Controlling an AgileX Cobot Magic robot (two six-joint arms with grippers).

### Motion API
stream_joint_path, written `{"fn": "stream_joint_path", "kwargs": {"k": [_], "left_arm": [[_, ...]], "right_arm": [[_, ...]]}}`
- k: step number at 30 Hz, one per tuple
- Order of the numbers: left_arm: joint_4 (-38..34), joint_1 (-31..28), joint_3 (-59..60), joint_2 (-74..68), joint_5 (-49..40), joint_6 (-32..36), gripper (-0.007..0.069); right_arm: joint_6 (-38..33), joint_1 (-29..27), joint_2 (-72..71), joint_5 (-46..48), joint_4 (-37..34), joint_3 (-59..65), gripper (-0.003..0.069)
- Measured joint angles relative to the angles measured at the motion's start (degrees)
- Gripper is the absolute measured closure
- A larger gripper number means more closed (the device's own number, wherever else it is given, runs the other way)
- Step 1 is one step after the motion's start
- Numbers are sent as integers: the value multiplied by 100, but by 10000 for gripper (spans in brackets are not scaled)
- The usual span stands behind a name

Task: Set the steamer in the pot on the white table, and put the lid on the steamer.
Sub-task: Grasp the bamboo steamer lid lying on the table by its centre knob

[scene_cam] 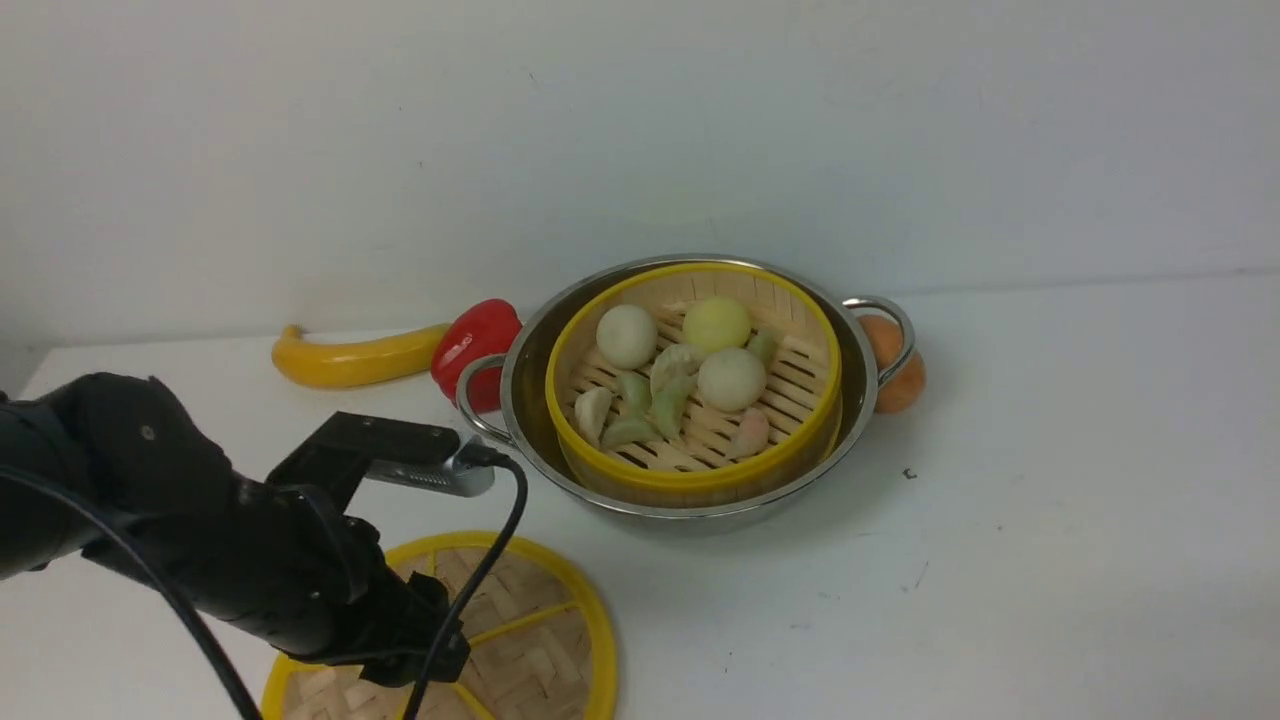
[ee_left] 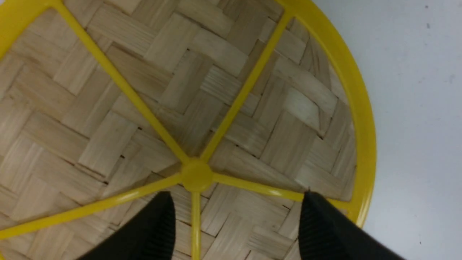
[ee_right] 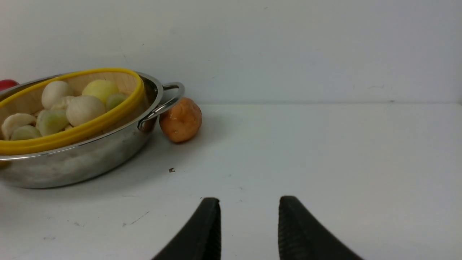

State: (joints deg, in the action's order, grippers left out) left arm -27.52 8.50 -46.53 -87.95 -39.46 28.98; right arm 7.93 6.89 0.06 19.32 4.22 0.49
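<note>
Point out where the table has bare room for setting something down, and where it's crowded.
Widest bare patch: white table right of the shiny steel pot and round orange fruit, out toward the robot. A narrow strip lies between pot and woven bamboo lid. Crowded: yellow banana and red pepper behind-left; left claw over the lid.

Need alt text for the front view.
The steamer sits in the pot on the white table. The lid lies flat nearer the camera, partly under the left arm. A banana, red pepper and orange fruit lie beside the pot.
</note>
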Motion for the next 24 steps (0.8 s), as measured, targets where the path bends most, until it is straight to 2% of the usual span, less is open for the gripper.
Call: {"fn": "stream_joint_path", "kwargs": {"k": [4,15,19,24], "left_arm": [[114,30,0,-221,156,-502,198],[99,30,-34,-671,527,-580,199],[99,30,-50,-704,591,-580,244],[4,45,-51,-723,661,-580,477]], "right_arm": [[1,0,0,0,0,0,416],[1,0,0,0,0,0,416],[1,0,0,0,0,0,416],[1,0,0,0,0,0,416]]}}
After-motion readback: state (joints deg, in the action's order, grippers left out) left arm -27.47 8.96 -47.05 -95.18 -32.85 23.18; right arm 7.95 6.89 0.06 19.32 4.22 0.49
